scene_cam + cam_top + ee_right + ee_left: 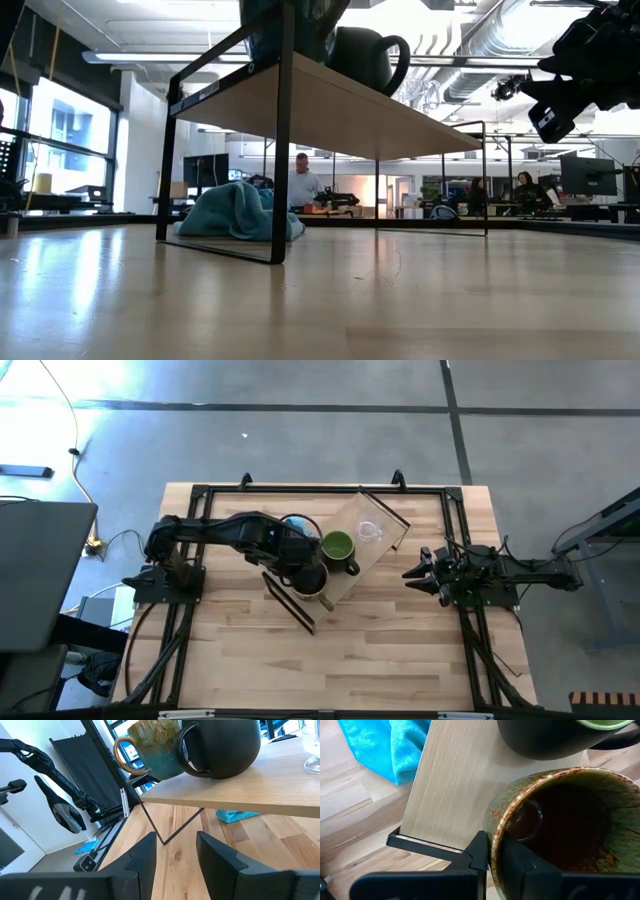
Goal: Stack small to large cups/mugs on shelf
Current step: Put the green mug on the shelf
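Nearest the left wrist cam: left gripper (492, 865), fingers pinched on the rim of the brown mug (570, 825), one finger inside the wall, one outside.

Shelf (375, 555) lies diagonally mid-table w/ all three vessels on it. Looks stiff, light wood on thin black frames; prob shifts if bumped.

Brown mug: largest, at the shelf's near end, upright, mouth up. Glazed ceramic, so prob heavy, rigid, slick; rim pinch works but could slip or tilt, handle side is safer. Inside looks dark and empty, only a glossy reflection at the bottom.

Green mug (340, 547): just beside the brown one, nearly touching, dark outside w/ green inside. Also ceramic, prob medium weight; take by rim or handle. Nothing visible in it.

Glass cup (370, 530): smallest, further along the shelf, apart from the mugs. Likely light, fragile, slippery; grip gently at the rim. Appears empty.

Right gripper (172, 852): waits at the table's right, fingers spread, holding nothing.

Blue cloth (235, 212) lies under the shelf.
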